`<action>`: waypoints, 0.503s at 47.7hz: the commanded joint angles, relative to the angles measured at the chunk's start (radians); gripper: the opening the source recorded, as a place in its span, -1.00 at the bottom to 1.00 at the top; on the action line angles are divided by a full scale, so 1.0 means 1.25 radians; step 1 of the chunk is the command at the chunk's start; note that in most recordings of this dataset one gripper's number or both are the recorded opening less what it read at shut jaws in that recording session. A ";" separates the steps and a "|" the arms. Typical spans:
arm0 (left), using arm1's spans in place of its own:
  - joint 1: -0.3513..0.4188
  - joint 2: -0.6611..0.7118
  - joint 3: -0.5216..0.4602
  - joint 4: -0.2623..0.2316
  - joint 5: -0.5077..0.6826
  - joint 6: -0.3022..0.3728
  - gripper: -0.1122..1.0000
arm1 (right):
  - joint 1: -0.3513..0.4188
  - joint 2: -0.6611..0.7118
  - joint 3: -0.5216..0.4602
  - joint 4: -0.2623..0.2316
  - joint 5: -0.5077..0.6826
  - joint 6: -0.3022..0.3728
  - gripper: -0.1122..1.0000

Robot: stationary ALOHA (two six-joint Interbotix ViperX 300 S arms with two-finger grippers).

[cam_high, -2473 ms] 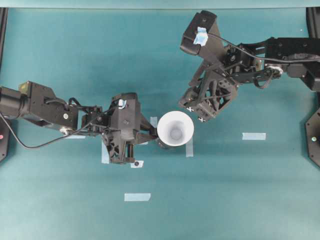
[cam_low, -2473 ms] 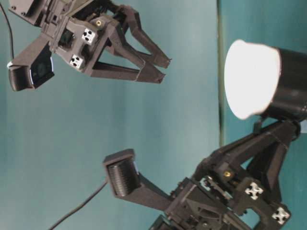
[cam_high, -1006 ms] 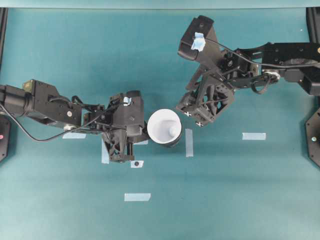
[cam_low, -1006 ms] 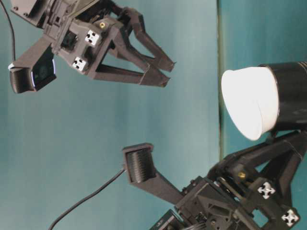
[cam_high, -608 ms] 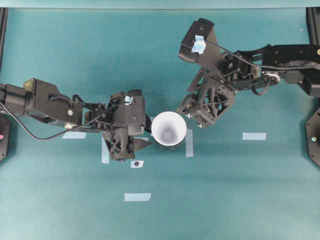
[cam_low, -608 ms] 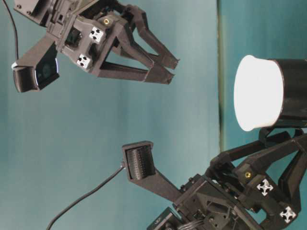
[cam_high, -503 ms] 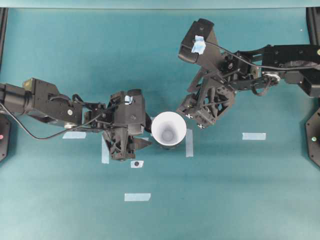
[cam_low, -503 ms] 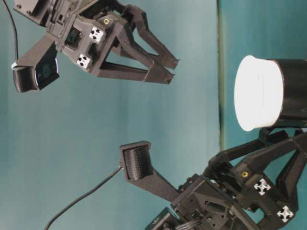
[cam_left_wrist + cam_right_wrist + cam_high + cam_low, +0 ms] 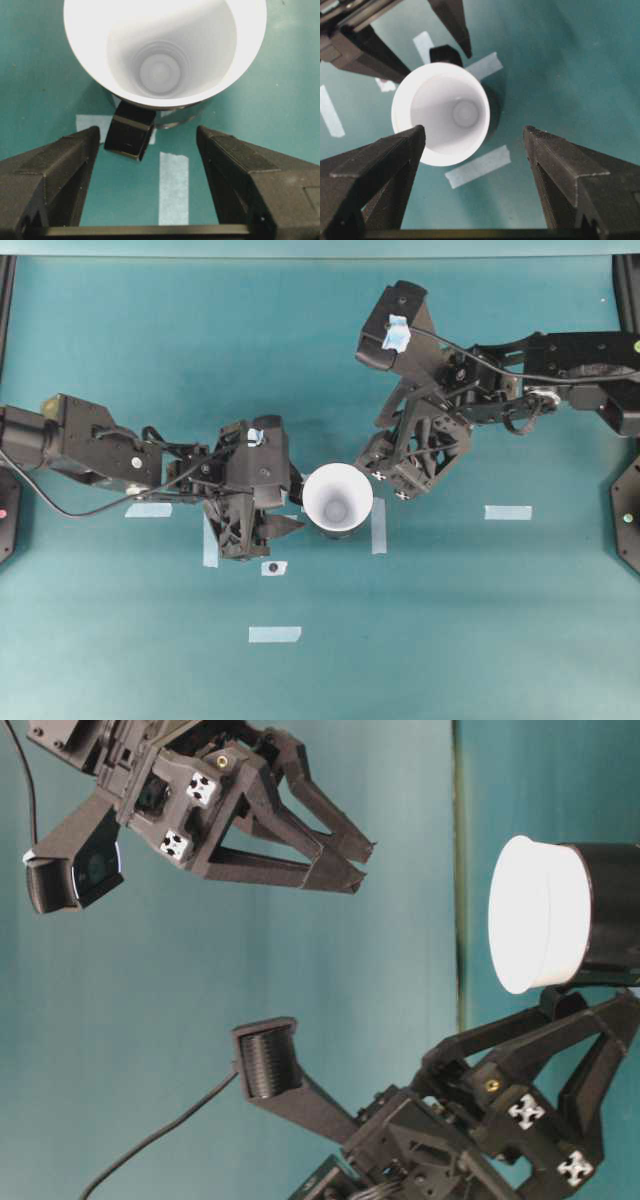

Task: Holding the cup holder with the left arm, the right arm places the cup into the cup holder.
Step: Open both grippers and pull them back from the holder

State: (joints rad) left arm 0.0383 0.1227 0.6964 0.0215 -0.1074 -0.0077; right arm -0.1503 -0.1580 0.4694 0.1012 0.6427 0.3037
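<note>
Since the cup (image 9: 338, 499) already sits in the cup holder (image 9: 612, 907), your placement looks done.

Both tools are spread wide and empty: the left tool (image 9: 147, 150) has the holder's handle just ahead between its fingers without touching, and the right tool (image 9: 475, 150) hangs above the cup's rim. You likely have only retreating left.

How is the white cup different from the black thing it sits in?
The plain white paper-like cup is matte and bright; the glossy black round holder is dark and shiny. The cup sits inside, its wide rim sticking out past the holder's mouth. The holder has a small side handle; the cup has none. Both are round, and neither claw is touching them.
</note>
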 commanded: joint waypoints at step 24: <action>-0.004 -0.125 0.017 0.001 0.050 0.002 0.73 | 0.012 -0.044 -0.007 0.001 -0.009 0.000 0.75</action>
State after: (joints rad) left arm 0.0383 0.0092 0.7210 0.0215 -0.0414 -0.0031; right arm -0.1442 -0.1595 0.4694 0.1012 0.6397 0.3037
